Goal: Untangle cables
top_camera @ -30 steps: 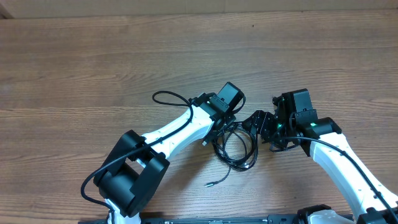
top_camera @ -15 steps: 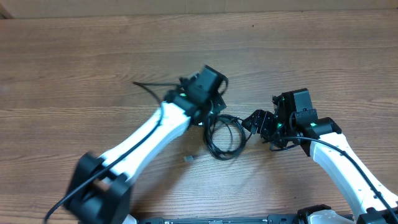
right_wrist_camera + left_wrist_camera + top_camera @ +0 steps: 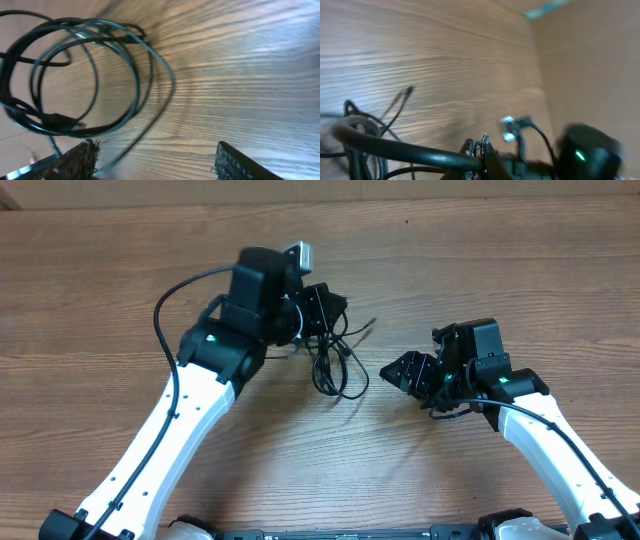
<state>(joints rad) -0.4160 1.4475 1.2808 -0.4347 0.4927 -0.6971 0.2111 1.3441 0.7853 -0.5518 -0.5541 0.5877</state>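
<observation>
Thin black cables (image 3: 326, 372) with silver-tipped plugs hang from the left claw above the centre of the brown wood-grain bench (image 3: 520, 270), bunched in overlapping, tangled loops. One loose end pokes out toward 2 o'clock. Left claw (image 3: 322, 325) at the bundle's 12 o'clock, clamped tight on a strand. Right claw (image 3: 400, 370) at the bundle's 3 o'clock, fingers spread wide, empty, apart from the loops.
</observation>
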